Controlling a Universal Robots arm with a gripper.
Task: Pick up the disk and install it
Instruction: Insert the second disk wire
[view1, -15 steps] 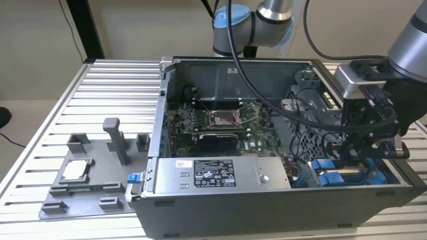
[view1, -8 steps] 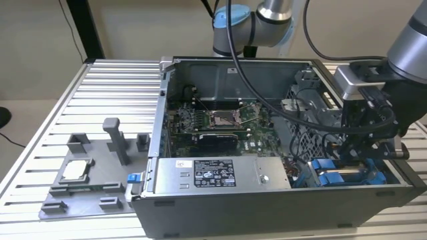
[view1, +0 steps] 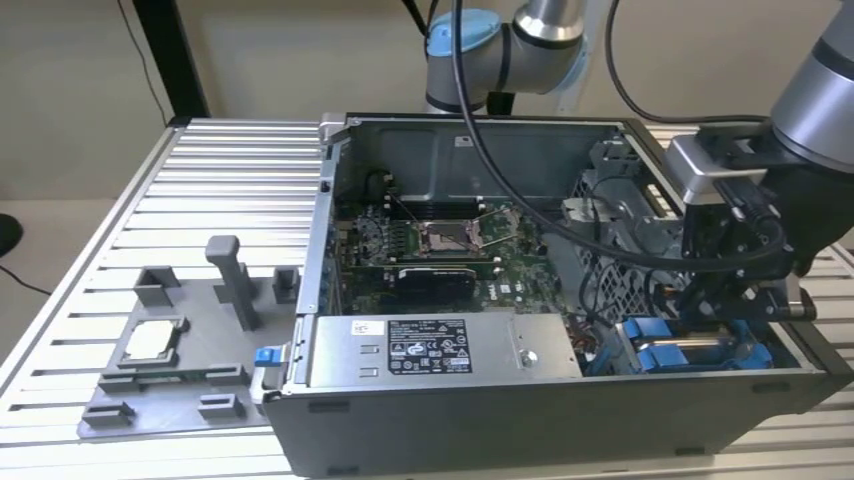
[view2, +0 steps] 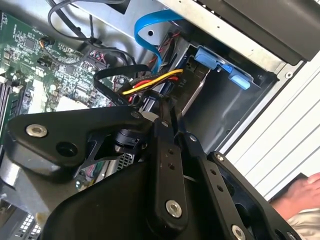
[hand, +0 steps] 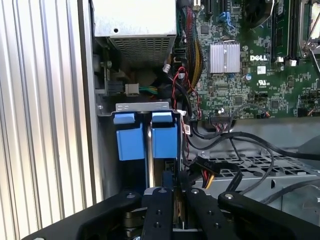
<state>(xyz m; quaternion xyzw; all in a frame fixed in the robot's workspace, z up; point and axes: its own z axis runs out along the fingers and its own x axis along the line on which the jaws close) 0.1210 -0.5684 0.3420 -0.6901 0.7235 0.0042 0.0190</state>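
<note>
Standing on edge in the drive bay at the computer case's (view1: 561, 420) front corner, the disk (hand: 164, 142) is running its long axis down into the bay, blue bracket tabs facing up. A second blue-tabbed drive (hand: 129, 137) is sitting just beside it, leaving only a thin gap. The hand (hand: 172, 197) is closing narrowly on the disk's edge.

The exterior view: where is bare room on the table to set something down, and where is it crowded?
Free: the ribbed table top between the computer case and the table's far-left edge, beyond the grey fixture tray. Crowded: inside the case, where cables and the gripper hang over the blue drive brackets.
</note>
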